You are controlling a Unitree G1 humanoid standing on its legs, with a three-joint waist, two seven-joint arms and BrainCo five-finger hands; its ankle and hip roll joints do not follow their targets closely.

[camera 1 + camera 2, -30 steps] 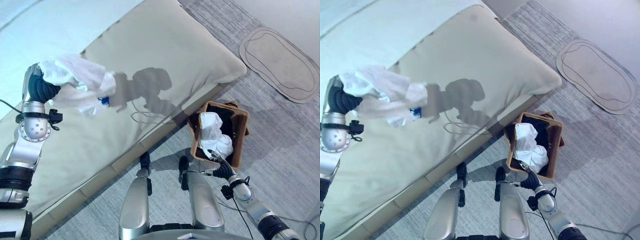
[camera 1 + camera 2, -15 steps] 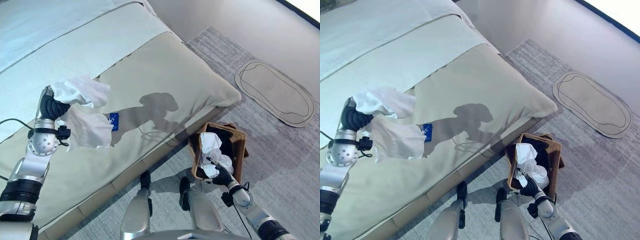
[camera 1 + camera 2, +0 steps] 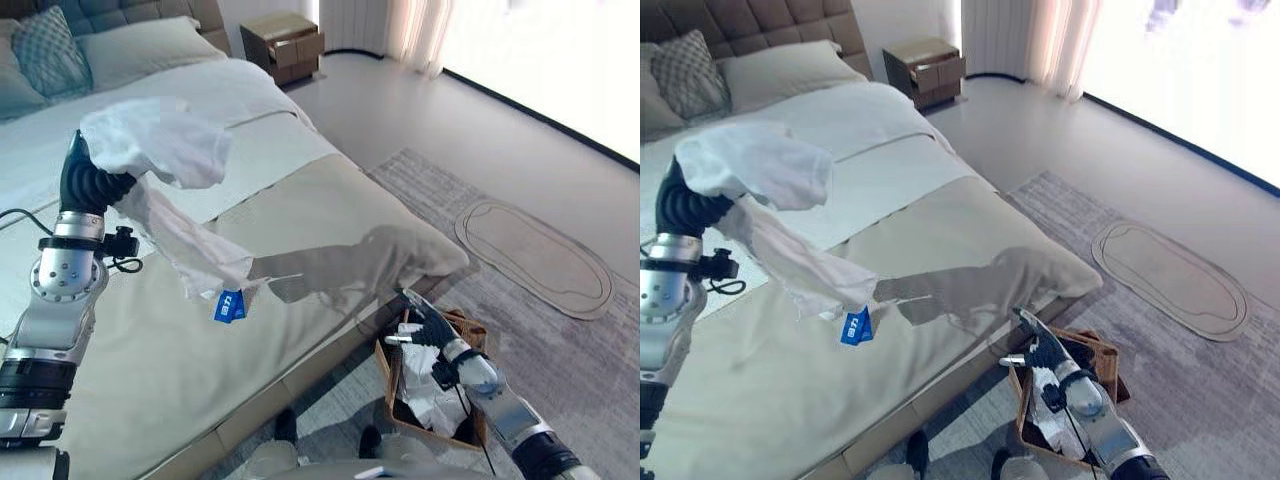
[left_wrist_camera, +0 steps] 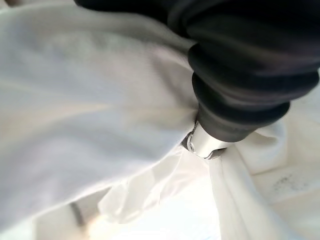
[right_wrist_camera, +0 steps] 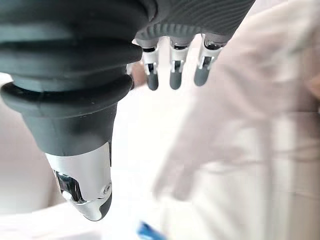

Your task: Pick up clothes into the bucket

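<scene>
Bed [image 3: 180,330], rug [image 3: 535,258], nightstand [image 3: 287,42] around bucket [image 3: 400,385]

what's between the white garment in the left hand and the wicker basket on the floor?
In the left eye view, only the beige bed cover and its edge lie between the hanging white garment and the brown wicker basket; the right hand hovers above the basket.

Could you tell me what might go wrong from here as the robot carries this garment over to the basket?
1. The white garment with a blue tag hangs in a long trail from the left hand, high over the beige bed cover; its end could snag or drag on the bed.
2. The brown wicker basket on the floor already holds white clothes and sits far off to the right, so the garment could spill over its rim.
3. The right hand, fingers open, hovers over the basket and may block the drop.
</scene>
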